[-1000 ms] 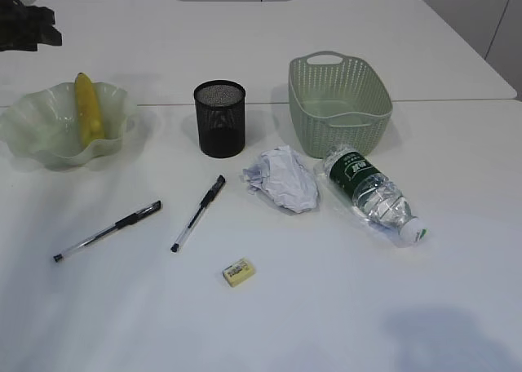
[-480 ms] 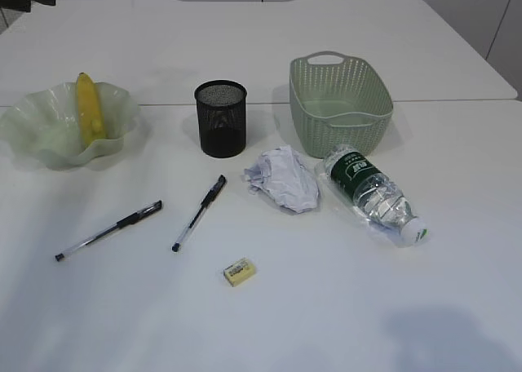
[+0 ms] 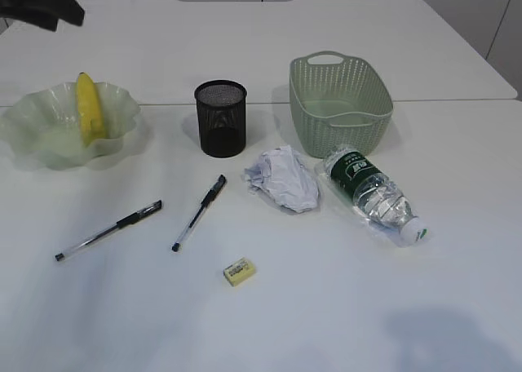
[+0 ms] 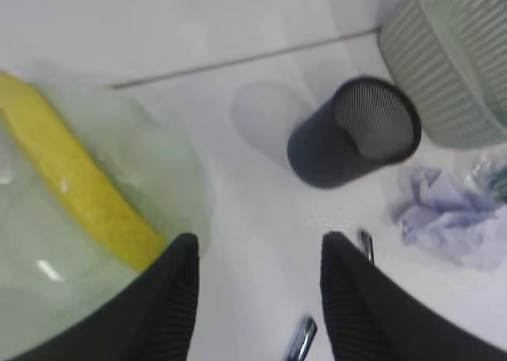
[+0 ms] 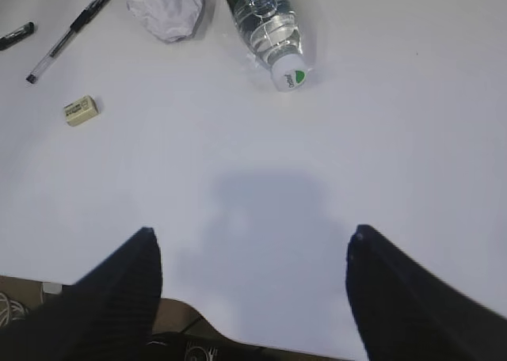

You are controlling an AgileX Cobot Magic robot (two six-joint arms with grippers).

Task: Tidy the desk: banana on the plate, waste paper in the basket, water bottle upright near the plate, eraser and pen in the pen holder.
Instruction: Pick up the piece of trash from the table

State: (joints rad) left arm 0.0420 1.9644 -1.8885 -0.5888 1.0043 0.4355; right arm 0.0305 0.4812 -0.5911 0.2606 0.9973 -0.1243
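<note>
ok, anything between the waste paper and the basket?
Nothing visible. The waste paper lies on the desk just in front of the basket, toward its left end, with only bare surface between them. The water bottle lies on its side to the paper's right, off that path.

An office-like desk setting: white desk (image 3: pixel 269 307), 2 pens (image 3: pixel 198 212), mesh pen holder (image 3: pixel 220 118).

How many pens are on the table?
2. One pen lies toward the left, in front of the plate. The other pen lies in front of the black cup, left of the crumpled paper. None seem hidden.
</note>
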